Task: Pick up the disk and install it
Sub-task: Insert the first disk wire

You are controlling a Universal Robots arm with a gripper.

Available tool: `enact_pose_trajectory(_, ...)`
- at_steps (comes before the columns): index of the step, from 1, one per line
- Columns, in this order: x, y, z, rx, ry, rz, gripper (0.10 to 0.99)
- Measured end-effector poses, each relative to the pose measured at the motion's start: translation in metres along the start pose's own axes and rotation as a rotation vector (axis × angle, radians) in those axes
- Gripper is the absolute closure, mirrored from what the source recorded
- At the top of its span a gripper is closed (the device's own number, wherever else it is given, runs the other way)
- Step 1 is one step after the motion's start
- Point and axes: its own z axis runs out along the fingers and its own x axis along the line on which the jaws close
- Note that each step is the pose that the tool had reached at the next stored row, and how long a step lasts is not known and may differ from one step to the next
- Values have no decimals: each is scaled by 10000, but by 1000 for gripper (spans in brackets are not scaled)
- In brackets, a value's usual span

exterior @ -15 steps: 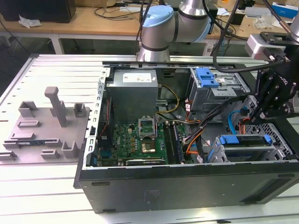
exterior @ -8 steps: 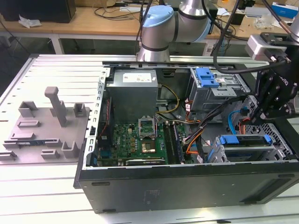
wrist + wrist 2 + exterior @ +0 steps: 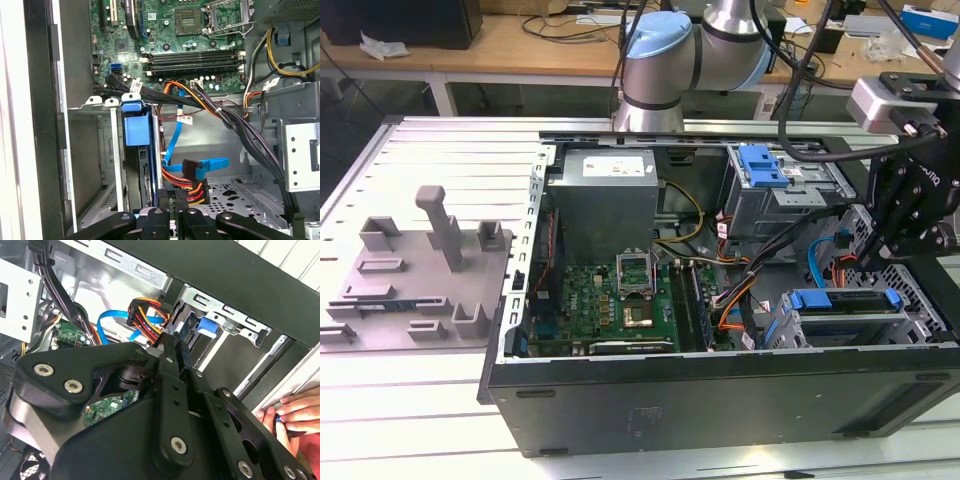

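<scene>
The disk (image 3: 845, 300), silver with a blue rail frame, lies in the lower drive bay at the exterior view's right, inside the open computer case (image 3: 720, 400). My black gripper (image 3: 873, 258) hangs just above and beside it. In the first wrist view the disk's blue rail (image 3: 136, 129) sits between the bay's metal walls, and the gripper (image 3: 172, 214) is close beside the disk's edge with its fingers drawn together. The second wrist view shows the narrow fingers (image 3: 171, 352) nearly shut, with the disk's blue end (image 3: 205, 326) past their tips. A small dark piece sits between them.
A blue data cable (image 3: 200, 165) and orange-red power wires (image 3: 192, 187) hang beside the bay. The upper cage carries a blue latch tab (image 3: 763, 165). The grey holder (image 3: 420, 280) stands at the exterior view's left. A person's hand (image 3: 295, 415) rests outside the case.
</scene>
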Motion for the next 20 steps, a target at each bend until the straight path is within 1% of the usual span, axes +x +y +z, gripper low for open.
enact_pose_trajectory(4, 26, 12, 1, -1, -1, 1, 922)
enact_pose_trajectory(7, 88, 11, 4, 0, 0, 0, 922)
enact_pose_trajectory(9, 110, 9, 9, 0, -1, 0, 922)
enact_pose_trajectory(15, 127, 7, 16, 3, 1, -120, 922)
enact_pose_trajectory(20, 177, 3, 20, 4, 0, -184, 922)
